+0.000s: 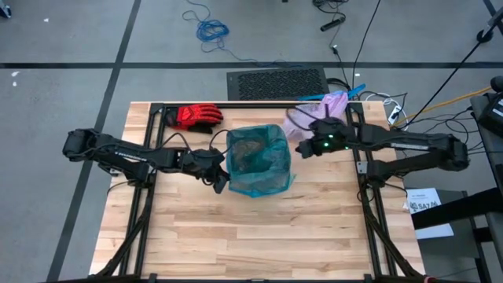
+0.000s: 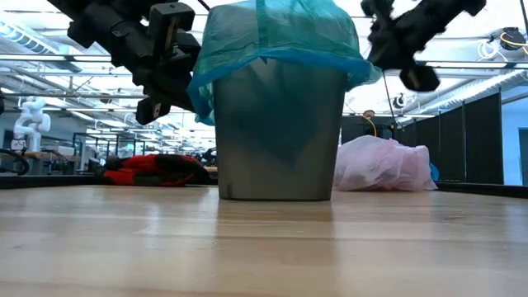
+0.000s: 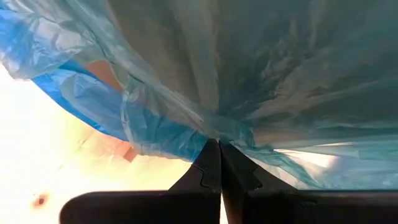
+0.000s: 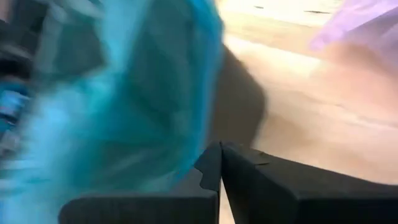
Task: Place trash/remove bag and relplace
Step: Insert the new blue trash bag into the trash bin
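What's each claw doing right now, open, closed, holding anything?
Left claw: closed, pinching the teal bag's overhang at the bin's left side.
Right claw: closed, empty, beside the bin's right rim.

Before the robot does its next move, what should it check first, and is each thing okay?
1. Teal bag covers the bin's rim: ok on the sides the low view shows; the far side cannot be told.
2. Left gripper jaws shut at the teal bag's edge: ok. Plastic is pinched between them: ok.
3. Right gripper jaws shut, beside the bin, holding nothing that shows: ok.
4. Pink bag out of the bin and lying behind it: ok.
5. Bin upright on the table: ok.
6. Red glove clear of both arms: ok.
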